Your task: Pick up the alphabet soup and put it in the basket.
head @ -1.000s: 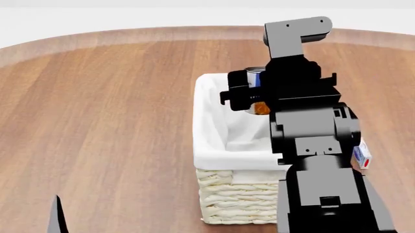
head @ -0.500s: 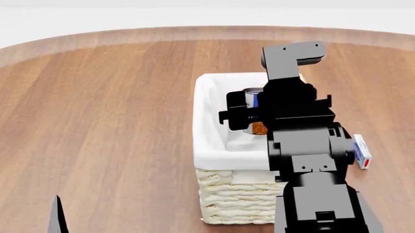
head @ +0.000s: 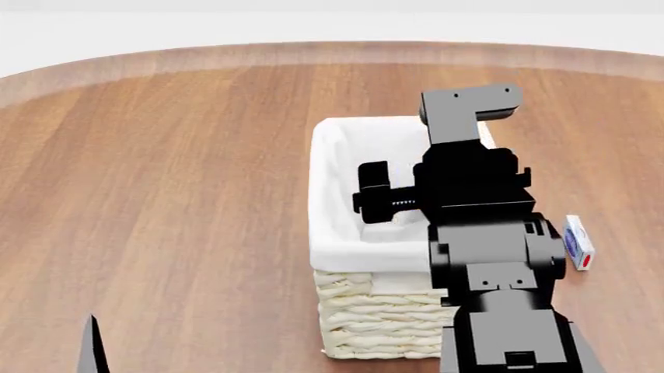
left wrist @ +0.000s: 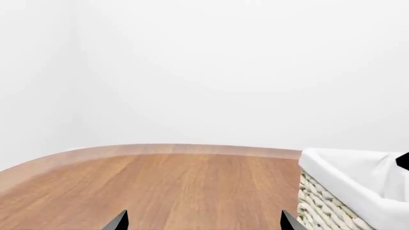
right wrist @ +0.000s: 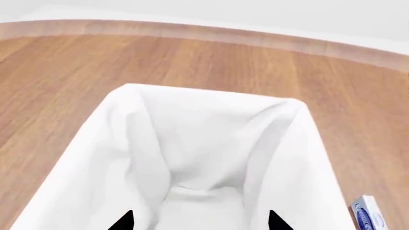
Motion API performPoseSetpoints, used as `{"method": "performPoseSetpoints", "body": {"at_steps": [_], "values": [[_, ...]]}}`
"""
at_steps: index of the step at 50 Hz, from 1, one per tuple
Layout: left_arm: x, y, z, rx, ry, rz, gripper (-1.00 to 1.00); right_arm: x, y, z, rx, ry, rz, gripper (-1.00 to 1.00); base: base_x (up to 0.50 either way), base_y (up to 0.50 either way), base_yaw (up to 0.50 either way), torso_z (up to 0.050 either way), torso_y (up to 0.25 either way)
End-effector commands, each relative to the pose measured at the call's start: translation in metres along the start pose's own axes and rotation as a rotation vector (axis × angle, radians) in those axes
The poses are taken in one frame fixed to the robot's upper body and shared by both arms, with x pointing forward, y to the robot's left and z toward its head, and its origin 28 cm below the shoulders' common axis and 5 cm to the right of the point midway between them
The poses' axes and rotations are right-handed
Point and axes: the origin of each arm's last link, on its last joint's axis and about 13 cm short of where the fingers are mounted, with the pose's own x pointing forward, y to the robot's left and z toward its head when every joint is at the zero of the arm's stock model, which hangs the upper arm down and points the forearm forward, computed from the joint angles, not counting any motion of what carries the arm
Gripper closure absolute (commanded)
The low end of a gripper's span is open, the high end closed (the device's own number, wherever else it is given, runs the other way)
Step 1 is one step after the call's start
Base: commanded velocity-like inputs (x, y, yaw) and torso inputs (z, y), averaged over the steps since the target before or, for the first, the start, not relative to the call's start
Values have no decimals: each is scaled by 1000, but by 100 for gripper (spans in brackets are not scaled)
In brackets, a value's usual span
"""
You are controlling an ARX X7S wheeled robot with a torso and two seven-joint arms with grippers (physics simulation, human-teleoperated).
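The alphabet soup can does not show in any view now. The cream woven basket (head: pixel 334 163) with its white cloth lining stands mid-table. It also shows in the right wrist view (right wrist: pixel 121 124) and in the left wrist view (left wrist: pixel 332 170). My right gripper (head: pixel 375 196) hangs over the basket's inside; in its wrist view (right wrist: pixel 199 223) the fingertips stand wide apart with only white cloth between them. My left gripper (left wrist: pixel 203 224) is open and empty, low over bare wood to the left of the basket.
A small blue-and-white box (head: pixel 578 242) lies on the wooden table (head: pixel 155 171) right of the basket, and also shows in the right wrist view (right wrist: pixel 369 216). The table's rounded far edge meets a white wall.
The right gripper came down over the basket while holding the soup can. Now the can is out of sight and the jaws stand open. The left arm has not moved.
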Motion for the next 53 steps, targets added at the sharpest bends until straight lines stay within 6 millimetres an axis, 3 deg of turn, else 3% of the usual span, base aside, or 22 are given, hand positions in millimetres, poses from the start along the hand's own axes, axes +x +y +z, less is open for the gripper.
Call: {"method": "performPoseSetpoints", "body": {"at_steps": [1,12,15,16,19,36,45,48,49,53], "values": [[0,0,0,0,1,0,-100,0,-1,2,-7,-10,-4,-100,0,0,0,0,0],[0,0,-1,1,1,1,-100,0,-2,5,-4,-50,-10,-100,0,0,0,0,0],[0,0,0,0,1,0,-100,2,-3,17,20,-211,-17,-100,0,0,0,0,0],[0,0,-1,0,2,1,-100,1,-4,30,42,-363,-30,-100,0,0,0,0,0],[0,0,0,0,2,0,-100,-1,-4,42,83,-465,-37,-100,0,0,0,0,0],[0,0,0,-3,1,-4,-100,-13,-7,81,109,-683,-29,-100,0,0,0,0,0],[2,0,-1,-4,3,3,-100,-25,-6,106,73,-920,-32,-100,0,0,0,0,0],[1,0,0,-3,2,0,-100,-31,-6,110,93,-967,-2,-100,0,0,0,0,0],[1,0,0,-3,-1,1,-100,-29,-3,94,86,-916,-12,-100,0,0,0,0,0],[0,0,1,-1,-4,-1,-100,-75,-2,107,73,-1108,-23,-100,0,0,0,0,0]]}}
